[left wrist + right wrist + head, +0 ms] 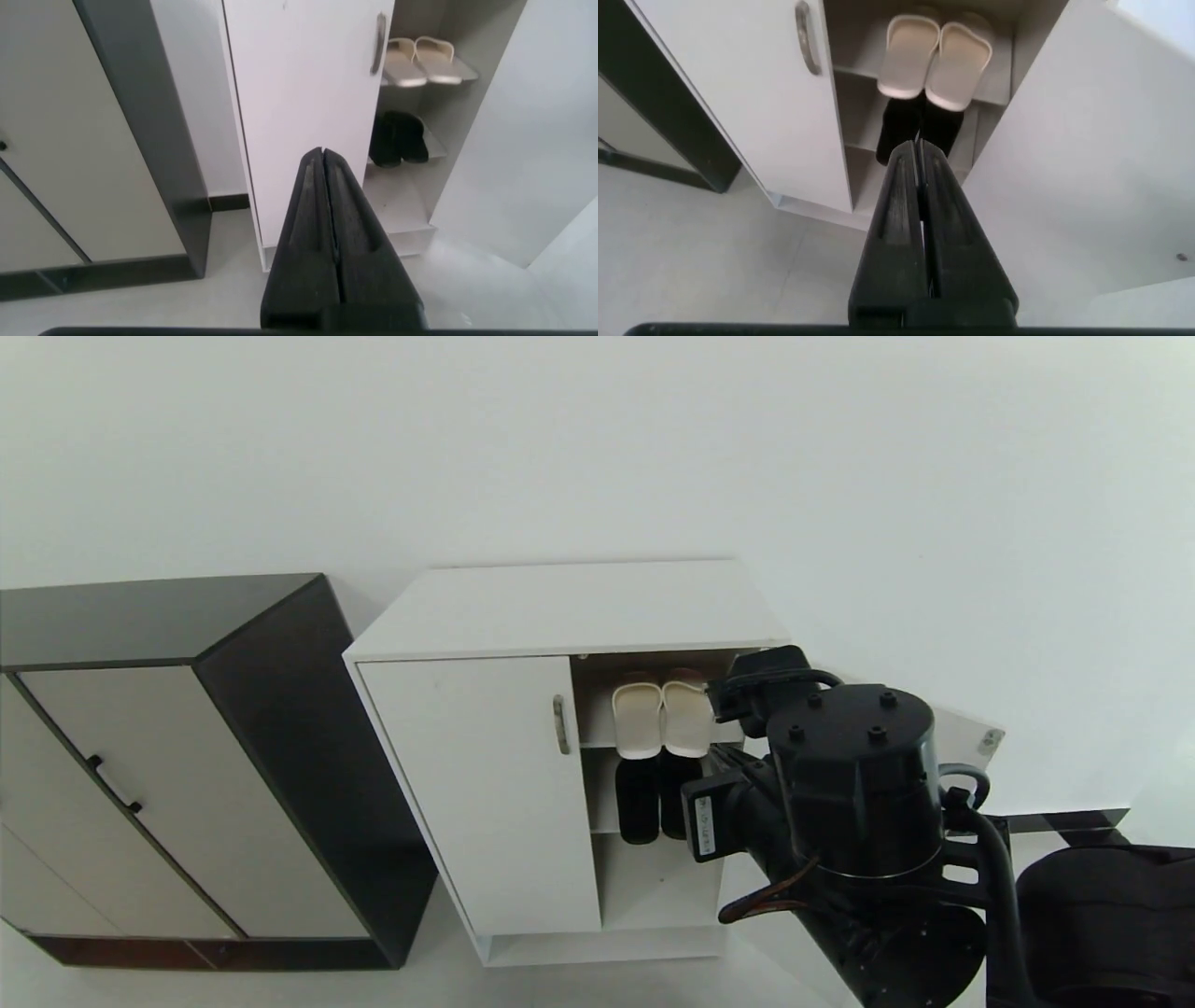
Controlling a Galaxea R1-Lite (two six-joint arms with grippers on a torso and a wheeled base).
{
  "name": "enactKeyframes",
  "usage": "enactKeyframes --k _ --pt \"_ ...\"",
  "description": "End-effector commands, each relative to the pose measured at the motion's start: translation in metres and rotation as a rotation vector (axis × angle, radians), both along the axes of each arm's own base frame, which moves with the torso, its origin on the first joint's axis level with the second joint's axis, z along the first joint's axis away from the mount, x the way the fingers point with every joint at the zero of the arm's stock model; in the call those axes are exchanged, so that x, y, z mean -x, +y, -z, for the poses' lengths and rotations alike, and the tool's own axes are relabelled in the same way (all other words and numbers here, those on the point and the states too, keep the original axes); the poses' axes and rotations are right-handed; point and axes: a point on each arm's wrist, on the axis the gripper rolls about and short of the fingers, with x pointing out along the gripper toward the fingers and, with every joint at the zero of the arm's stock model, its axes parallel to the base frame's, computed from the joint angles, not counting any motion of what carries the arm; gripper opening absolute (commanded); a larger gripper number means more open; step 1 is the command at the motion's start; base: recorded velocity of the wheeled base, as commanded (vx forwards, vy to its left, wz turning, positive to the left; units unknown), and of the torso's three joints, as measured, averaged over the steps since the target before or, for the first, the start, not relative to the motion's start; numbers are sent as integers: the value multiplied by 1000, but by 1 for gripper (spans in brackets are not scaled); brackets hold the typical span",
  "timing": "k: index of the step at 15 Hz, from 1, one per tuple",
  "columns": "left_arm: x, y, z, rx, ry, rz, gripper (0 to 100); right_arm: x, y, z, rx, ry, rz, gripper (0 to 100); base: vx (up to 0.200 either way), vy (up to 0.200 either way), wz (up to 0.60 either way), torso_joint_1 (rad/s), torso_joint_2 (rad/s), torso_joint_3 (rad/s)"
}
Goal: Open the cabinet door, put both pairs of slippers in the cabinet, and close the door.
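The white cabinet (569,607) stands with its right door (1083,168) swung open and its left door (485,793) closed. A white pair of slippers (661,717) sits on the top shelf, toes hanging over the edge. On the shelf below is a black pair of slippers (653,798). My right gripper (918,149) is shut on nothing, a little in front of the open compartment and pointing at the black pair (920,126). My left gripper (323,154) is shut and empty, farther back, facing the closed door (299,103).
A dark cabinet (280,728) with light doors stands close to the left of the white one. The closed door carries a metal handle (560,724) at its inner edge. The open door's edge (976,737) shows behind my right arm. Pale floor lies in front.
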Motion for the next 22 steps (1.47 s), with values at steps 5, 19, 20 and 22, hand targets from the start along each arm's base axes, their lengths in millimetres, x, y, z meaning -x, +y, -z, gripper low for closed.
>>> enactKeyframes --k 5,19,20,22 --pt "0 0 0 -1 0 0 0 -2 -3 3 -23 -6 -31 0 0 0 0 172 -403 -228" --pt "0 0 0 -1 0 0 0 -35 -25 2 -24 -7 -2 0 0 0 -386 7 -8 -5" --pt "0 0 0 -1 0 0 0 -47 -32 -6 -53 -11 -28 0 0 0 0 0 0 0" --pt "0 0 0 -1 0 0 0 -67 -43 -17 -85 -25 -24 0 0 0 0 0 0 0"
